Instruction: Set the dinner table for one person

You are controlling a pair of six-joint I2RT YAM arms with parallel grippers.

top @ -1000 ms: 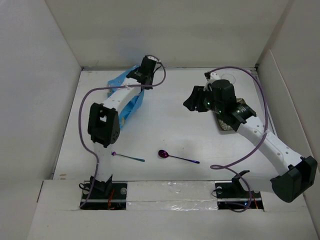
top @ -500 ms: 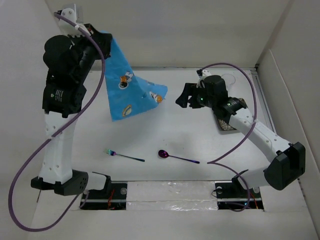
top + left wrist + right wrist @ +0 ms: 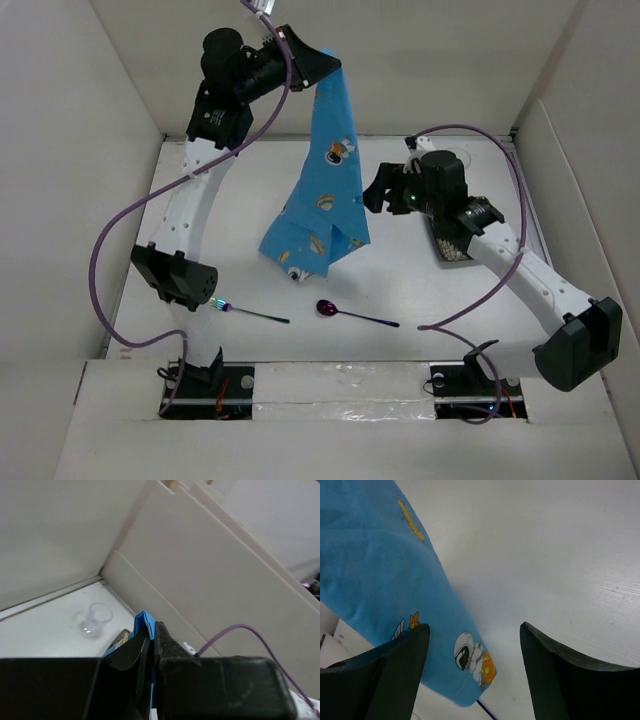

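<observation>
A blue cartoon-print cloth mat hangs over the middle of the white dinner table, its lower corner near the surface. My left gripper is raised high by the back wall and shut on the mat's top edge; in the left wrist view a blue fold is pinched between the fingers. My right gripper is open just right of the hanging mat. In the right wrist view the mat hangs ahead of the gap between the wide fingers, touching neither.
A purple fork and a purple spoon lie near the front edge. A patterned plate sits under the right arm. A clear glass stands at the back right, also seen in the left wrist view. White walls enclose the table.
The left arm lifted the mat off the back left of the table and swung it right to the centre. The right gripper opened wider and turned toward the mat.
</observation>
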